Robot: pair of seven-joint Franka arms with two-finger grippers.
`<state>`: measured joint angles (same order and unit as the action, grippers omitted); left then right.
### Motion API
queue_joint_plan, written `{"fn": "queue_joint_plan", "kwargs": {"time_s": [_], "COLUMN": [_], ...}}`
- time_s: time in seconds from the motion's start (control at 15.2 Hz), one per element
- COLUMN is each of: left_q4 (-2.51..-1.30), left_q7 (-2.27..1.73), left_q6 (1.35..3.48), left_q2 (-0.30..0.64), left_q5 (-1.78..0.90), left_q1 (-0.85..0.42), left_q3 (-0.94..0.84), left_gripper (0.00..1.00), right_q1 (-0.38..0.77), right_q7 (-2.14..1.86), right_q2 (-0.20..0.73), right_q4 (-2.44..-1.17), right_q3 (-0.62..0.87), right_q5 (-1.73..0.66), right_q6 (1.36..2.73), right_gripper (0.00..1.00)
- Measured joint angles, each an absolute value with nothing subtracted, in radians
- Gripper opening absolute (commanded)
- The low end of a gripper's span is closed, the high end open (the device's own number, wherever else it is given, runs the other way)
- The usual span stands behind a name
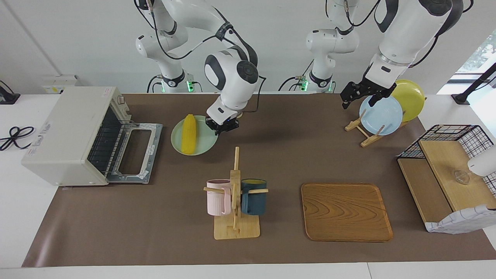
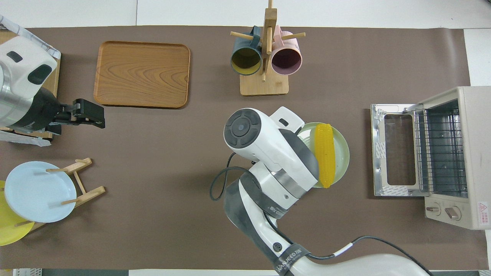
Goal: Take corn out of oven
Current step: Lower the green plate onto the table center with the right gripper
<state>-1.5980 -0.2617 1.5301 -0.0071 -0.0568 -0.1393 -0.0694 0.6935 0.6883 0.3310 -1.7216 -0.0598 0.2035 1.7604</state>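
Two arms are seen, and only one is at work. The right end effector (image 1: 222, 127) is closed on the rim of a pale green plate (image 1: 205, 142), on which the corn (image 1: 189, 133) lies, just beside the fingertips. The plate is held above the tabletop (image 1: 155, 217), near the oven (image 1: 66, 135), whose door is open. In the overhead view the grip is hidden under the right arm's wrist. The left end effector (image 1: 358, 93), fingers spread wide and holding nothing, waits over a plate rack (image 1: 362, 130); its arm is cut off.
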Motion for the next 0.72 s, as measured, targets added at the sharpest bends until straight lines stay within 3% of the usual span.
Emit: {"fn": "queue_joint_plan", "kwargs": {"time_s": [0.26,0.72], "left_q4": [-1.6,-1.605], "left_q7": [-0.262,-0.262], "left_q6": [1.531,1.544], "left_q2": [-0.007,-0.007], "left_q5": [-0.057,-0.057], "left_q1": [-0.139,-0.139], "left_q3": [-0.069,-0.069], "left_gripper": [1.0,1.0], "right_q1": [0.709,0.741], "right_q7": [0.737,0.782], "right_q2": [0.408,0.44], "right_q4": [-1.679,-1.682], "right_q3": [-0.055,-0.025], "right_q5": [0.142,0.074], "right_q6": [1.839,1.947], "right_gripper": [0.0,0.0]}}
